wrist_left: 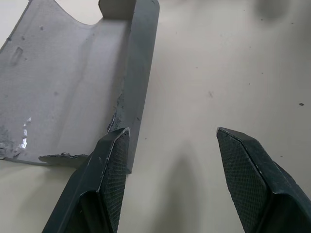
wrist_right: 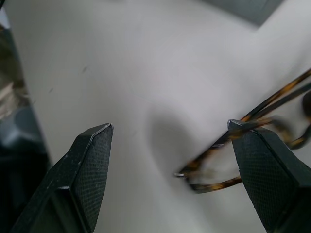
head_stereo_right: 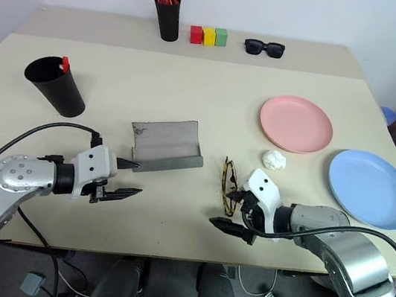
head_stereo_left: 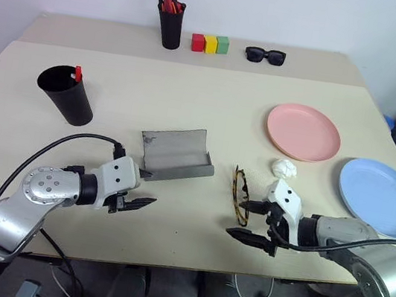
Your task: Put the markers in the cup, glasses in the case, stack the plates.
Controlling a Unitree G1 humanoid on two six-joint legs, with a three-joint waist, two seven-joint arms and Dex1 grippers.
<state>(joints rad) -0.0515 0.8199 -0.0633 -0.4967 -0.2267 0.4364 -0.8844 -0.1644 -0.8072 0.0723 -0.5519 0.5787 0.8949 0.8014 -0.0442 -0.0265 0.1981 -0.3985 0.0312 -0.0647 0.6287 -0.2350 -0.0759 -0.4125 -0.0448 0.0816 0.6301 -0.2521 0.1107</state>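
The thin tortoiseshell-rimmed glasses (head_stereo_left: 240, 194) lie on the table right of the case. My right gripper (head_stereo_left: 239, 218) stands open just in front of them; in the right wrist view one fingertip (wrist_right: 252, 145) is against the glasses' frame (wrist_right: 272, 99), and nothing is gripped. The grey case (head_stereo_left: 174, 154) lies open at mid-table. My left gripper (head_stereo_left: 142, 204) hovers open by its near left corner (wrist_left: 73, 87). A red-capped marker (head_stereo_left: 78, 73) pokes out of the black cup (head_stereo_left: 67, 94) at the left. The pink plate (head_stereo_left: 303, 132) and blue plate (head_stereo_left: 381, 197) lie apart at the right.
A black pen holder (head_stereo_left: 170, 27) with orange-red pens, three coloured blocks (head_stereo_left: 210, 43) and black sunglasses (head_stereo_left: 265, 54) line the far edge. A small white crumpled lump (head_stereo_left: 284, 168) lies between the pink plate and the glasses.
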